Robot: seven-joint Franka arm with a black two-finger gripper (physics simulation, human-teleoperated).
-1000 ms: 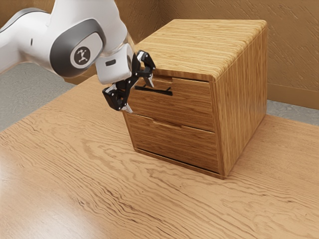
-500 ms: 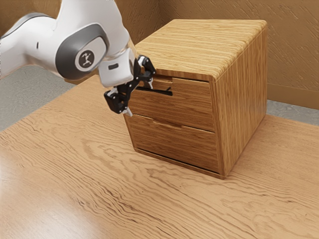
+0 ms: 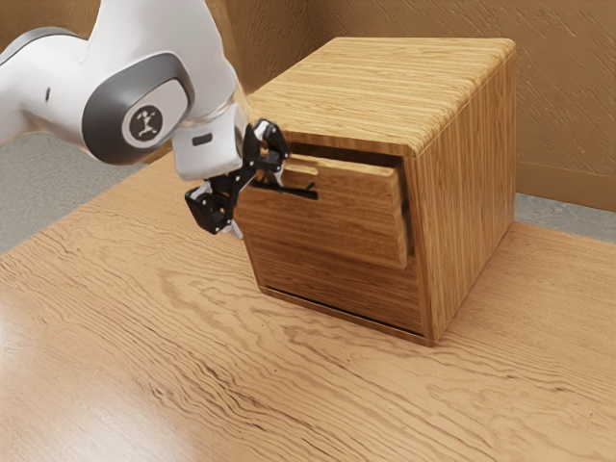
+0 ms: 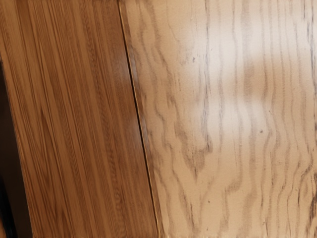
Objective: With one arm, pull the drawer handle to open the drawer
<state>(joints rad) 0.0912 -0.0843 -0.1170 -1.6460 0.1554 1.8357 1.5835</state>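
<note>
A wooden cabinet [image 3: 452, 173] stands on the table, with two drawers in its front. The upper drawer [image 3: 337, 207] sticks out a short way, with a dark gap above it. Its thin black bar handle [image 3: 294, 192] runs across the drawer front. My black gripper [image 3: 243, 180] is at the handle's end nearest the exterior view's left. Its fingers [image 3: 270, 142] stand wide apart, one above and one below the bar, so it is open around the handle. In the wrist view, darker cabinet wood [image 4: 74, 124] lies just under the hand.
The lower drawer [image 3: 337, 274] sits flush in the cabinet. The wooden table [image 3: 241, 366] stretches wide in front of the cabinet, and its pale grain [image 4: 228, 124] also appears in the wrist view. Brown walls and grey floor [image 3: 48, 183] lie behind.
The upper drawer has slid out of the cabinet toward the exterior view's left. My hand has drawn back the same way with the handle between its fingers.
</note>
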